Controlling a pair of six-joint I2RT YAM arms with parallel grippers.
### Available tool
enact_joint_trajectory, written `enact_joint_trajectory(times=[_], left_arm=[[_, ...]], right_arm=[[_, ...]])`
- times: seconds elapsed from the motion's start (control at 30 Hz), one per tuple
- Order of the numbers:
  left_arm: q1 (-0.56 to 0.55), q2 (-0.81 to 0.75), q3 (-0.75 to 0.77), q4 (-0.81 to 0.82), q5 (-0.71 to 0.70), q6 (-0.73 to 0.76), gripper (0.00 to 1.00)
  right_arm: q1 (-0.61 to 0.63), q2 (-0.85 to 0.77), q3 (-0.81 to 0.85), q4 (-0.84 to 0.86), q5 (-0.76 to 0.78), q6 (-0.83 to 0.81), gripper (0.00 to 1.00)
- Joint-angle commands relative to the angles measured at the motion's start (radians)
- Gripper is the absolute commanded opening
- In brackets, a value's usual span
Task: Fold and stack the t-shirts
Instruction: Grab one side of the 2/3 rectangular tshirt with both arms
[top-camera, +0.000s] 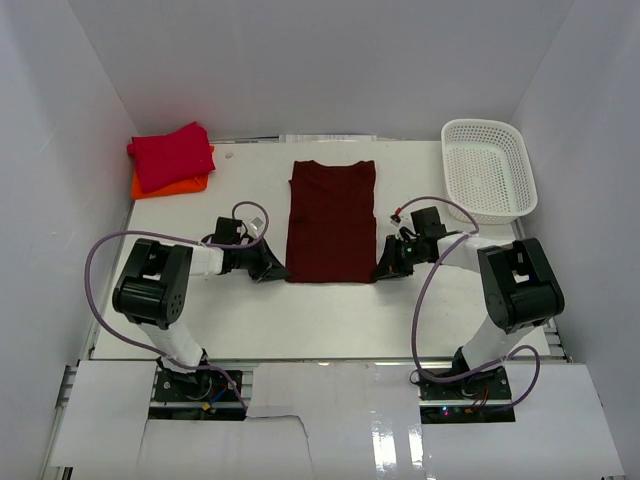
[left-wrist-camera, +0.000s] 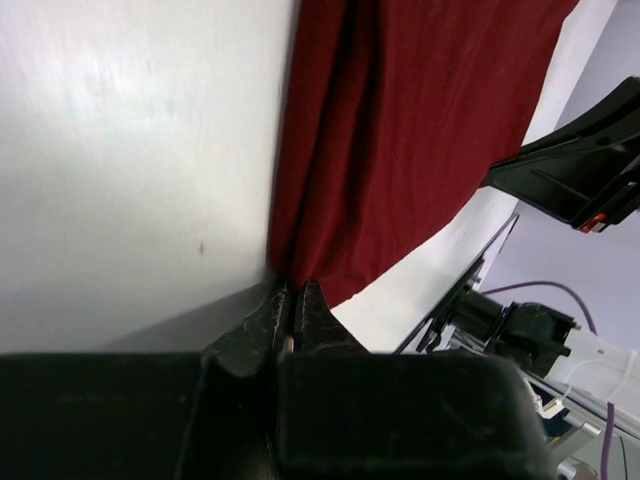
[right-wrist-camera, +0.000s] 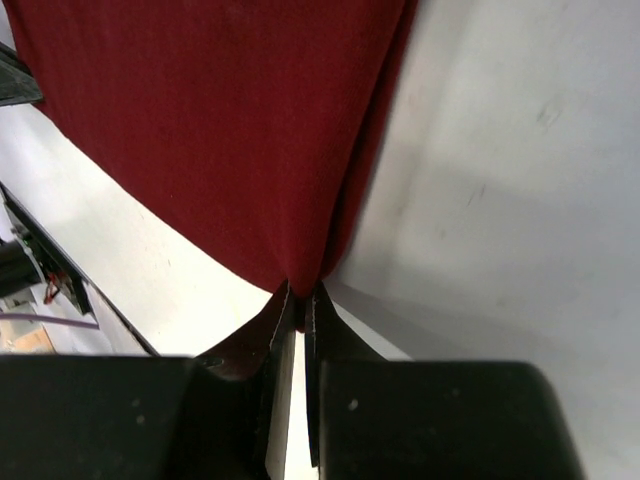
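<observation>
The white, smooth table (top-camera: 330, 310) carries everything. The maroon t-shirt (top-camera: 332, 220) lies flat between the two grippers as a long soft rectangle, its sides folded inward. Its long axis runs straight away from the arm bases, and its near hem sits at the fingertips. Which end holds the collar cannot be told. Beyond the right gripper (top-camera: 385, 270), well apart and further to its right, sits a white plastic mesh basket (top-camera: 530, 185), oval-cornered and open-topped. Far beyond the left gripper (top-camera: 272, 270), and further to its left, a folded crimson t-shirt (top-camera: 172, 155) rests on a folded orange t-shirt (top-camera: 170, 186), slightly askew, so an orange edge shows beneath. The left gripper's fingers are pressed together, pinching the near left corner of the maroon cloth, where it gathers into soft vertical creases. The right gripper's fingers are likewise closed, nipping the near right corner, the fabric drawn to a point at their tips.
</observation>
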Motion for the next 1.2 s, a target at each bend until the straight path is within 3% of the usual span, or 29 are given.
enact_joint_trajectory(times=[0.0, 0.37, 0.53, 0.73, 1.17], left_arm=[[-0.029, -0.1, -0.065, -0.101, -0.036, 0.024, 0.0], [-0.225, -0.349, -0.235, -0.147, -0.097, -0.092, 0.0], [-0.276, -0.468, -0.327, -0.171, -0.106, -0.146, 0.0], [-0.293, -0.564, -0.399, -0.191, -0.106, -0.172, 0.0], [-0.298, -0.628, -0.266, -0.317, -0.091, -0.203, 0.0]], right_arm=[[0.022, -0.072, -0.047, -0.064, 0.038, -0.026, 0.08], [0.088, -0.336, -0.265, -0.162, 0.108, -0.005, 0.08], [0.108, -0.544, -0.331, -0.251, 0.122, 0.032, 0.08], [0.126, -0.625, -0.319, -0.363, 0.107, 0.036, 0.08], [0.134, -0.675, -0.221, -0.462, 0.108, 0.024, 0.08]])
